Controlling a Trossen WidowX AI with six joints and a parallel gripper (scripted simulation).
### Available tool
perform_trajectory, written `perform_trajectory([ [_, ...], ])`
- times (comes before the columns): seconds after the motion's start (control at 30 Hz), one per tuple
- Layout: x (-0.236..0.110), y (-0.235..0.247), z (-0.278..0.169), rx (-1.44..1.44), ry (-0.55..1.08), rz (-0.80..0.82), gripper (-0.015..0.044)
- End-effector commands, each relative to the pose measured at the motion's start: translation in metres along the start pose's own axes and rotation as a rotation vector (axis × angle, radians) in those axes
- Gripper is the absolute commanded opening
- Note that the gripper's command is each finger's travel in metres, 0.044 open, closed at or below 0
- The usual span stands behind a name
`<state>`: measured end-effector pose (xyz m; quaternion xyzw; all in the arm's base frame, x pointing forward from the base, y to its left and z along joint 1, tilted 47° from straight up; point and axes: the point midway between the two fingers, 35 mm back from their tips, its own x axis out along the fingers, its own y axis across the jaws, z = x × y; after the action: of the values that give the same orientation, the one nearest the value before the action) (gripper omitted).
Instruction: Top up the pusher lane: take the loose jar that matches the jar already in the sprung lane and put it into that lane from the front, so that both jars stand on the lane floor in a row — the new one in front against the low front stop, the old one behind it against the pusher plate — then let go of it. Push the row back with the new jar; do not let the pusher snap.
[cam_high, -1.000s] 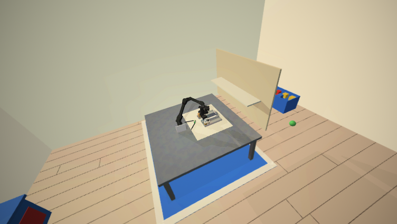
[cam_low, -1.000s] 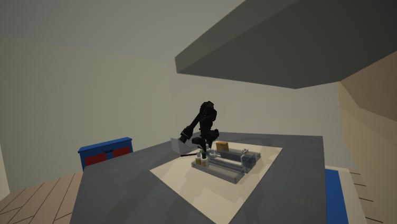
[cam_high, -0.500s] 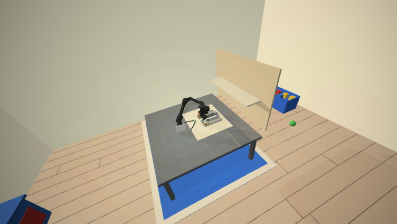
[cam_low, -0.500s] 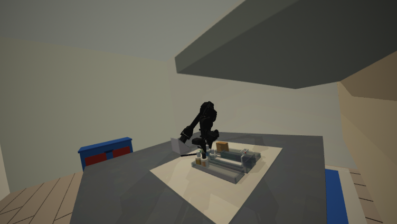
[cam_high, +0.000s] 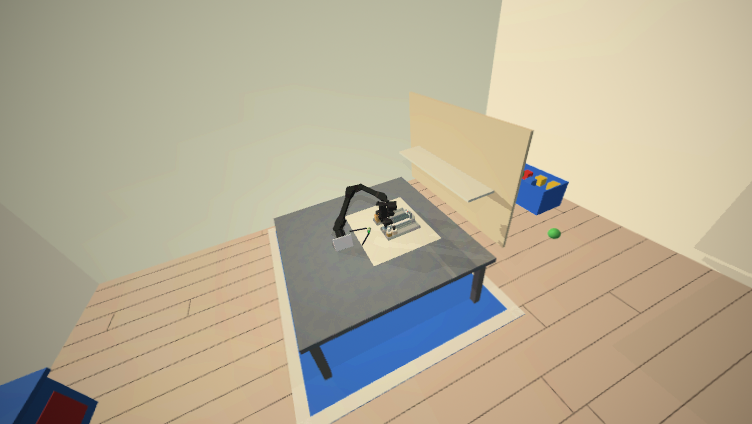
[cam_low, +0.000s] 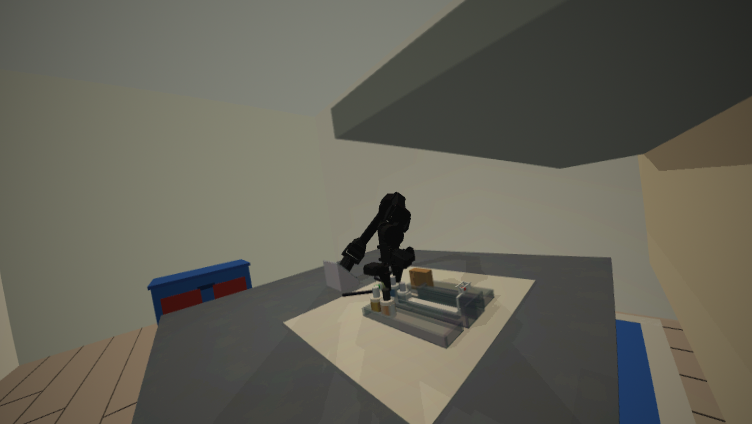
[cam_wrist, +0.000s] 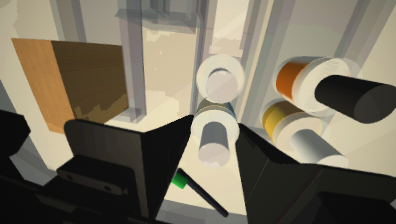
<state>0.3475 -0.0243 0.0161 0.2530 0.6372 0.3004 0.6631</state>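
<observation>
My gripper (cam_wrist: 214, 123) (cam_low: 392, 285) is shut on a jar (cam_wrist: 214, 132) with a white shoulder, a pale grey knob and a dull grey-blue body. It is at the front of the middle lane (cam_wrist: 225, 27). A second white-shouldered, pale-knobbed jar (cam_wrist: 220, 79) (cam_low: 403, 293) stands in that lane right behind the held jar; the two overlap in the wrist view. Whether they touch, and whether the held jar rests on the floor, I cannot tell. The front stop and the pusher plate cannot be made out clearly.
An orange jar (cam_wrist: 287, 81) (cam_low: 388, 308) with a black knob and a yellow jar (cam_wrist: 273, 117) (cam_low: 375, 303) with a pale knob stand close beside my right finger. A wooden block (cam_wrist: 90, 80) (cam_low: 421, 277) stands on the other side. A black rod (cam_wrist: 205, 194) lies in front.
</observation>
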Motion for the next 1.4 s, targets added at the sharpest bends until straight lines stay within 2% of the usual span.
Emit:
perform_trajectory([
  [0.0,0.003,0.003,0.004,-0.011,-0.014,0.009,0.0000],
  [1.37,0.015,0.004,0.002,-0.011,-0.014,0.010,0.0000],
])
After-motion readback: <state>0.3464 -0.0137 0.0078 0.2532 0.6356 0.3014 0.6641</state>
